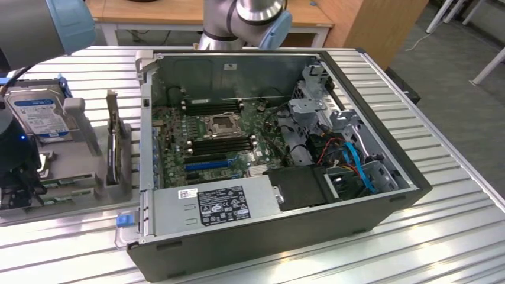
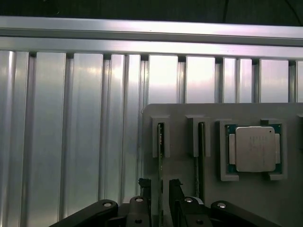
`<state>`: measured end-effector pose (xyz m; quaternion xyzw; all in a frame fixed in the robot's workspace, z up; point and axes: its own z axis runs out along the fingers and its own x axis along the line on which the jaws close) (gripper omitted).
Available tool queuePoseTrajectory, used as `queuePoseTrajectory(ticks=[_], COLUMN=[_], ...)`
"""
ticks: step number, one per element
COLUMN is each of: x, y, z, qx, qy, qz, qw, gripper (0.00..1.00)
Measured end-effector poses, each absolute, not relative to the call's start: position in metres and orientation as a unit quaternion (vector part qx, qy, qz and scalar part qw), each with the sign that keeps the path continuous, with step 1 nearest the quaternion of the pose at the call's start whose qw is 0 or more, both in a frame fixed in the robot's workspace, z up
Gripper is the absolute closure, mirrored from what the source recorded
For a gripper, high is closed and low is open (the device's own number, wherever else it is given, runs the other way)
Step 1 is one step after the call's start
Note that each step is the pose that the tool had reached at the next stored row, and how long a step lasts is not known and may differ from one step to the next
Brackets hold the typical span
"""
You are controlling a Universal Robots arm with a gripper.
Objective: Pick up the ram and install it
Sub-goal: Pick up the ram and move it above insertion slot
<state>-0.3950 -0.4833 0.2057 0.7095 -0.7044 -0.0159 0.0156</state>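
Note:
Two ram sticks stand on edge in slots of a grey fixture [image 2: 180,118]. The ram [image 2: 161,139] nearer the fixture's edge is a thin green strip seen edge-on, and a second stick [image 2: 201,142] stands beside it. My gripper [image 2: 160,185] is open, with one black fingertip [image 2: 144,183] on each side of the first stick and a small gap to the board on both sides. In the exterior view the fixture and its ram sticks [image 1: 70,184] sit at the left, under my arm's dark wrist [image 1: 16,148]. The open computer case [image 1: 371,219] shows the motherboard's long black slots [image 1: 225,145].
A CPU [image 2: 254,149] rests in a holder on the same fixture. A silver hard drive with a blue label [image 1: 38,115] and an upright card [image 1: 117,148] stand on the fixture between my arm and the case. Everything sits on a ribbed aluminium table [image 2: 71,132].

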Motion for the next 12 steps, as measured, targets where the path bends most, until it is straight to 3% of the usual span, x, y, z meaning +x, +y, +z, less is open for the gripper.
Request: queuePoseTrajectory(ticks=[12], x=[-0.395], y=[-0.4832], z=[0.1973], qx=[0.709], qy=[-0.704], qz=[-0.016], qw=[0.015], gripper=[0.71])
